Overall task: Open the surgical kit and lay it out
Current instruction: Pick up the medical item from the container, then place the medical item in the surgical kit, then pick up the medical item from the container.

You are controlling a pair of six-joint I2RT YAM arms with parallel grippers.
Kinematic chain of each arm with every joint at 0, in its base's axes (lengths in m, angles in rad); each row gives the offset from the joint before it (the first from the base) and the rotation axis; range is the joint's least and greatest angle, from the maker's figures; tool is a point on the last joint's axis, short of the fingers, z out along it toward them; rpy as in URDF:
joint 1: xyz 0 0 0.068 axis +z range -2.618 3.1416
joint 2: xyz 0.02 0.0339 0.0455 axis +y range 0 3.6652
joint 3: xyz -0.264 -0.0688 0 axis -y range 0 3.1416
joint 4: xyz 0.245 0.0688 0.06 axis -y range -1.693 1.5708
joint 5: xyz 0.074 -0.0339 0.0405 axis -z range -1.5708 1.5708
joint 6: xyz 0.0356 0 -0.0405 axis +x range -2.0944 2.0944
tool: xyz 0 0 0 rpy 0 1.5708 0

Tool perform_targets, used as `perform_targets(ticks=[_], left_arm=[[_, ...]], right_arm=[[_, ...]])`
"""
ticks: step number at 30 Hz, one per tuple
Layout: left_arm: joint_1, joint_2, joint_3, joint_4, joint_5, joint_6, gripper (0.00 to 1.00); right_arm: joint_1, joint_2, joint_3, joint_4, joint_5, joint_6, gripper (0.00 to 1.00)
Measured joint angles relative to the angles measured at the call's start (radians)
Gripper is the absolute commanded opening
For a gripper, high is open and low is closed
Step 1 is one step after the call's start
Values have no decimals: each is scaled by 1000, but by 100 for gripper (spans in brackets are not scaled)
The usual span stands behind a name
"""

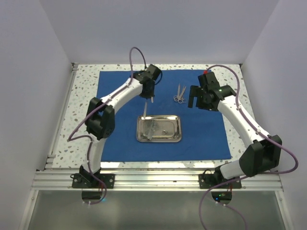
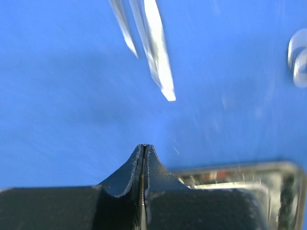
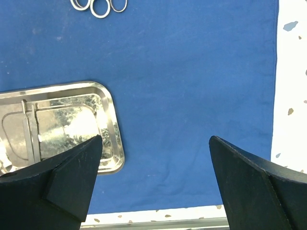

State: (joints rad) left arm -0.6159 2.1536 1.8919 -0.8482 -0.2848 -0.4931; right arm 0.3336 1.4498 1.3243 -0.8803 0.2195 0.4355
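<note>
Speckled white tabletop [image 1: 81,86], pale walls [image 1: 29,72], seemingly aluminium front rail [image 1: 158,181]

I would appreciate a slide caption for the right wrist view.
Open right gripper over the blue cloth, steel tray at frame left, instrument rings at top edge.

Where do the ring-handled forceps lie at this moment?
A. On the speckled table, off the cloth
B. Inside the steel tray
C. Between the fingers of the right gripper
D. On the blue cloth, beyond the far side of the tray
D: in the top view the ring-handled forceps lie flat on the blue cloth, apart from the steel tray and on its far side.
</note>
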Motion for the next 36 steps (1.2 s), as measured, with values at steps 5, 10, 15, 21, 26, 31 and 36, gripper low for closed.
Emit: perform_targets(ticks=[5,10,15,21,26,31,36], left_arm=[[141,6,121,2,-3,50,0],[252,94,235,68,-18,98,1],[301,251,355,115,-17,132,46],[306,291,348,132,7,121,69],[298,154,168,151,39,118,61],[197,-125,-113,163,43,106,51],[5,-318,-361,228,92,36,43]], right_arm=[[0,-45,0,-21,0,-3,97],[0,-85,-3,-49,-1,-7,96],[0,-109,-6,-72,-1,-7,96],[0,-126,-15,-97,-1,-7,96],[0,-158,-59,-98,-2,-6,96],[0,-172,-122,-87,-24,1,96],[0,-172,-154,-71,-38,1,96]])
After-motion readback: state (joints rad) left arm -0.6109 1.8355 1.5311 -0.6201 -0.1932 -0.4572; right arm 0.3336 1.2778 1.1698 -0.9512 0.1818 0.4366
